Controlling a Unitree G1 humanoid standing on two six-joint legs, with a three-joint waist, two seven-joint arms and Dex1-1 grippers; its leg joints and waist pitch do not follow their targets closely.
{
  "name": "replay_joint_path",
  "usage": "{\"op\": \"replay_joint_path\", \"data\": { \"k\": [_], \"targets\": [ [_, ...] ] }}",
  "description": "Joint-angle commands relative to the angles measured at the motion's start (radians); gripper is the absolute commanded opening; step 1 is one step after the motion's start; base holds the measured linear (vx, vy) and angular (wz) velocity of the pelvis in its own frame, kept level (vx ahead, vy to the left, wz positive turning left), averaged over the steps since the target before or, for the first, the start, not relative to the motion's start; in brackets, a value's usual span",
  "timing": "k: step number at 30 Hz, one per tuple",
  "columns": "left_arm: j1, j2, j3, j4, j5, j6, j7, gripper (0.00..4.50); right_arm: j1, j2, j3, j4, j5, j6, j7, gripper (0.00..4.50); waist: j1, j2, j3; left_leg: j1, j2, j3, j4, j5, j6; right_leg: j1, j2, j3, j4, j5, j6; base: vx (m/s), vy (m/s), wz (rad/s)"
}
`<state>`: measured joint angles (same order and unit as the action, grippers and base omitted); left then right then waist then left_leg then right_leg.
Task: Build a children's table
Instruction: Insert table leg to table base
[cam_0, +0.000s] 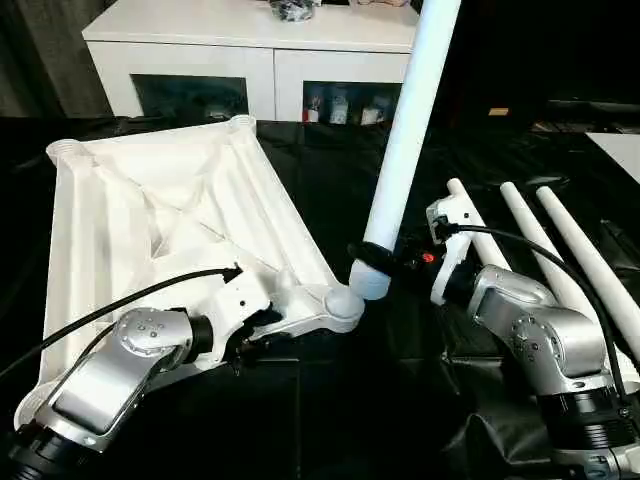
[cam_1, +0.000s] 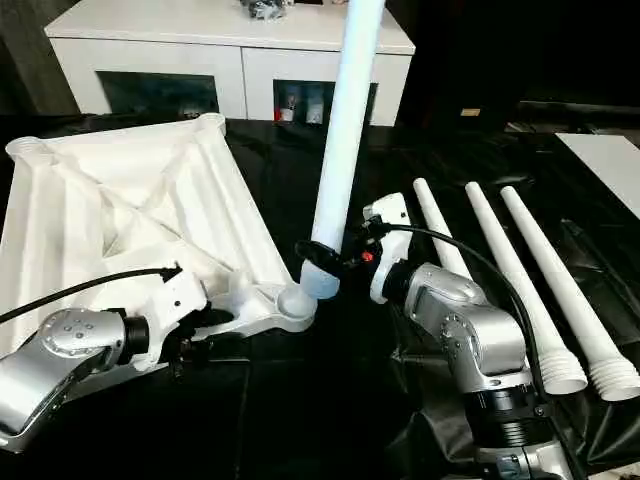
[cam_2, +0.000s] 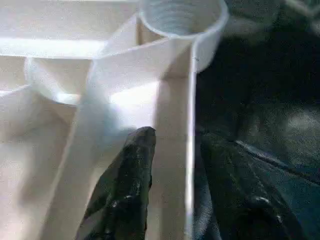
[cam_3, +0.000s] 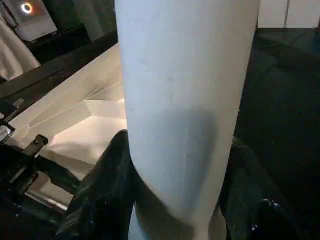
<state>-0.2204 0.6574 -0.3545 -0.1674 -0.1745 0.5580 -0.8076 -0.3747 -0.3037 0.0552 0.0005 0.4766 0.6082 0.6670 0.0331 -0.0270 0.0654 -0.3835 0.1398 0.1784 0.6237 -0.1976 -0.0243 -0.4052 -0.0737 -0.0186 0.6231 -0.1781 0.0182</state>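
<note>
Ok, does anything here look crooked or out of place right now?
The tabletop lies underside up and sits skewed, one corner pointing toward the cabinet. The leg in the right gripper stands nearly upright but beside the near corner socket, not over it. Three more legs lie neatly side by side.

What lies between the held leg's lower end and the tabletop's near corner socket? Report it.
Nothing: in the right eye view the leg's lower end meets the edge of the corner socket.
</note>
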Motion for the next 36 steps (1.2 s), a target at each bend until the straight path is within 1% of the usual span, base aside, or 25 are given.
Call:
{"op": "replay_joint_path", "data": {
  "k": [1, 2, 3, 4, 6, 7, 8, 11, 12, 14, 16, 17, 19, 21, 22, 24, 25, 26, 27, 29, 30, 32, 34, 36],
  "targets": [
    [-0.002, 0.005, -0.029, 0.003, 0.016, 0.028, -0.014, 1.37, -0.021, -0.011, 0.004, -0.024, 0.007, 0.005, 0.02, 1.87, 0.0, 0.011, -0.064, 0.026, 0.075, -0.032, -0.096, -0.289, -0.052, 0.027, -0.062, 0.037, -0.073, -0.271, -0.216, 0.0, 0.0, 0.0],
    [-0.007, 0.001, -0.026, 0.006, 0.015, 0.033, -0.014, 1.23, -0.025, -0.013, 0.007, -0.022, 0.006, 0.007, 0.028, 1.87, 0.0, 0.009, -0.064, 0.026, 0.075, -0.032, -0.095, -0.291, -0.052, 0.027, -0.063, 0.037, -0.073, -0.275, -0.216, 0.0, 0.0, 0.0],
    [-0.01, -0.002, -0.023, 0.009, 0.016, 0.034, -0.014, 1.23, -0.026, -0.014, 0.009, -0.022, 0.004, 0.008, 0.032, 1.87, 0.001, 0.01, -0.064, 0.025, 0.075, -0.033, -0.096, -0.291, -0.051, 0.028, -0.064, 0.037, -0.073, -0.28, -0.216, 0.0, 0.0, 0.0],
    [-0.014, -0.003, -0.023, 0.014, 0.018, 0.034, -0.016, 1.11, -0.028, -0.018, 0.014, -0.022, 0.004, 0.012, 0.039, 1.87, 0.0, 0.006, -0.063, 0.025, 0.076, -0.032, -0.096, -0.291, -0.051, 0.028, -0.064, 0.037, -0.074, -0.284, -0.216, 0.0, 0.0, 0.0],
    [-0.019, -0.003, -0.025, 0.025, 0.027, 0.028, -0.017, 0.94, -0.027, -0.026, 0.021, -0.025, 0.003, 0.016, 0.051, 1.87, 0.001, 0.008, -0.063, 0.025, 0.075, -0.032, -0.095, -0.289, -0.05, 0.027, -0.064, 0.037, -0.074, -0.286, -0.214, 0.0, 0.0, 0.0],
    [-0.021, -0.003, -0.025, 0.028, 0.03, 0.028, -0.018, 0.94, -0.027, -0.029, 0.023, -0.026, 0.002, 0.016, 0.054, 1.87, 0.001, 0.006, -0.064, 0.025, 0.076, -0.032, -0.095, -0.287, -0.048, 0.028, -0.064, 0.038, -0.074, -0.289, -0.213, 0.0, 0.0, 0.0],
    [-0.021, -0.003, -0.026, 0.028, 0.03, 0.028, -0.018, 0.85, -0.027, -0.029, 0.023, -0.027, 0.003, 0.018, 0.055, 1.87, 0.001, 0.007, -0.063, 0.024, 0.076, -0.033, -0.095, -0.286, -0.048, 0.028, -0.065, 0.037, -0.074, -0.292, -0.213, 0.0, 0.0, 0.0],
    [-0.021, 0.0, -0.037, 0.014, 0.03, 0.043, -0.033, 0.54, -0.019, -0.064, 0.049, -0.063, 0.039, 0.067, 0.131, 1.87, 0.001, 0.008, -0.064, 0.024, 0.076, -0.034, -0.095, -0.287, -0.044, 0.03, -0.064, 0.037, -0.074, -0.288, -0.214, 0.0, 0.0, 0.0],
    [-0.021, 0.0, -0.038, 0.013, 0.029, 0.044, -0.034, 0.54, -0.018, -0.067, 0.051, -0.065, 0.04, 0.069, 0.136, 1.87, 0.002, 0.008, -0.064, 0.025, 0.077, -0.034, -0.095, -0.282, -0.043, 0.031, -0.064, 0.037, -0.073, -0.281, -0.214, 0.0, 0.0, 0.0],
    [-0.021, 0.005, -0.048, 0.004, 0.034, 0.052, -0.042, 0.42, -0.017, -0.07, 0.055, -0.069, 0.043, 0.082, 0.141, 1.87, 0.002, 0.007, -0.063, 0.024, 0.077, -0.033, -0.095, -0.282, -0.04, 0.029, -0.065, 0.038, -0.074, -0.285, -0.214, 0.0, 0.0, 0.0],
    [-0.024, 0.007, -0.054, 0.001, 0.043, 0.056, -0.044, 0.19, -0.02, -0.068, 0.062, -0.057, 0.033, 0.081, 0.132, 1.87, 0.002, 0.002, -0.063, 0.024, 0.077, -0.033, -0.095, -0.283, -0.041, 0.029, -0.067, 0.038, -0.076, -0.303, -0.214, 0.0, 0.0, 0.0],
    [-0.025, 0.007, -0.054, 0.001, 0.044, 0.057, -0.044, 0.14, -0.022, -0.067, 0.065, -0.052, 0.028, 0.08, 0.129, 1.87, 0.002, 0.004, -0.063, 0.024, 0.077, -0.033, -0.094, -0.281, -0.042, 0.028, -0.066, 0.038, -0.076, -0.306, -0.215, 0.0, 0.0, 0.0],
    [-0.028, 0.002, -0.051, -0.002, 0.044, 0.06, -0.041, 0.1, -0.029, -0.062, 0.073, -0.03, 0.01, 0.072, 0.12, 1.87, 0.001, 0.004, -0.062, 0.026, 0.077, -0.034, -0.095, -0.291, -0.047, 0.026, -0.066, 0.037, -0.076, -0.32, -0.213, 0.0, 0.0, 0.0],
    [-0.032, -0.002, -0.052, -0.005, 0.045, 0.062, -0.042, 0.02, -0.045, -0.052, 0.09, 0.011, -0.02, 0.056, 0.115, 1.87, -0.001, 0.001, -0.063, 0.024, 0.076, -0.034, -0.094, -0.287, -0.049, 0.026, -0.066, 0.037, -0.076, -0.313, -0.214, 0.0, 0.0, 0.0],
    [-0.033, -0.004, -0.053, -0.005, 0.047, 0.063, -0.042, 0.0, -0.057, -0.044, 0.098, 0.033, -0.029, 0.051, 0.115, 1.87, -0.002, 0.002, -0.064, 0.024, 0.076, -0.034, -0.094, -0.287, -0.05, 0.026, -0.066, 0.036, -0.074, -0.312, -0.217, 0.0, 0.0, 0.0],
    [-0.035, -0.007, -0.052, -0.006, 0.048, 0.064, -0.043, 0.0, -0.066, -0.037, 0.103, 0.048, -0.031, 0.049, 0.116, 1.87, -0.002, 0.003, -0.065, 0.025, 0.076, -0.033, -0.092, -0.286, -0.048, 0.025, -0.067, 0.037, -0.076, -0.308, -0.221, 0.0, 0.0, 0.0],
    [-0.036, -0.01, -0.052, -0.006, 0.049, 0.065, -0.041, 0.0, -0.073, -0.032, 0.109, 0.064, -0.041, 0.04, 0.114, 1.87, -0.001, 0.001, -0.065, 0.024, 0.076, -0.032, -0.092, -0.276, -0.046, 0.027, -0.067, 0.038, -0.075, -0.295, -0.221, 0.0, 0.0, 0.0],
    [-0.04, -0.015, -0.053, -0.007, 0.051, 0.066, -0.042, 0.0, -0.086, -0.022, 0.116, 0.095, -0.051, 0.025, 0.111, 1.87, -0.001, 0.002, -0.066, 0.023, 0.077, -0.033, -0.092, -0.262, -0.044, 0.028, -0.066, 0.037, -0.072, -0.274, -0.225, 0.0, 0.0, 0.0],
    [-0.041, -0.016, -0.053, -0.008, 0.052, 0.066, -0.043, 0.0, -0.09, -0.019, 0.118, 0.104, -0.054, 0.02, 0.11, 1.87, -0.002, 0.001, -0.067, 0.023, 0.077, -0.031, -0.091, -0.248, -0.041, 0.028, -0.067, 0.037, -0.07, -0.254, -0.232, 0.0, 0.0, 0.0],
    [-0.045, -0.022, -0.053, -0.009, 0.053, 0.068, -0.043, 0.0, -0.108, 0.004, 0.115, 0.152, -0.054, 0.009, 0.111, 1.87, -0.001, -0.001, -0.067, 0.023, 0.076, -0.03, -0.091, -0.24, -0.035, 0.03, -0.066, 0.037, -0.069, -0.243, -0.24, 0.0, 0.0, 0.0],
    [-0.045, -0.023, -0.053, -0.009, 0.053, 0.068, -0.043, 0.0, -0.109, 0.007, 0.113, 0.156, -0.053, 0.01, 0.112, 1.87, -0.001, 0.0, -0.067, 0.022, 0.075, -0.03, -0.091, -0.24, -0.034, 0.03, -0.066, 0.036, -0.069, -0.244, -0.241, 0.0, 0.0, 0.0],
    [-0.046, -0.024, -0.053, -0.008, 0.054, 0.069, -0.044, 0.0, -0.114, 0.019, 0.11, 0.179, -0.049, 0.014, 0.125, 1.87, 0.002, 0.0, -0.067, 0.023, 0.077, -0.029, -0.091, -0.236, -0.032, 0.031, -0.066, 0.037, -0.069, -0.241, -0.238, 0.0, 0.0, 0.0],
    [-0.046, -0.025, -0.054, -0.011, 0.056, 0.071, -0.045, 0.0, -0.113, 0.019, 0.121, 0.198, -0.064, -0.001, 0.133, 1.87, 0.002, 0.002, -0.067, 0.024, 0.077, -0.03, -0.092, -0.235, -0.033, 0.031, -0.065, 0.036, -0.068, -0.234, -0.239, 0.0, 0.0, 0.0],
    [-0.045, -0.028, -0.053, -0.016, 0.055, 0.074, -0.046, 0.0, -0.11, 0.023, 0.121, 0.219, -0.077, -0.019, 0.129, 1.87, 0.001, -0.002, -0.066, 0.023, 0.077, -0.029, -0.093, -0.246, -0.036, 0.031, -0.066, 0.036, -0.07, -0.248, -0.237, 0.0, 0.0, 0.0]
  ]
}}
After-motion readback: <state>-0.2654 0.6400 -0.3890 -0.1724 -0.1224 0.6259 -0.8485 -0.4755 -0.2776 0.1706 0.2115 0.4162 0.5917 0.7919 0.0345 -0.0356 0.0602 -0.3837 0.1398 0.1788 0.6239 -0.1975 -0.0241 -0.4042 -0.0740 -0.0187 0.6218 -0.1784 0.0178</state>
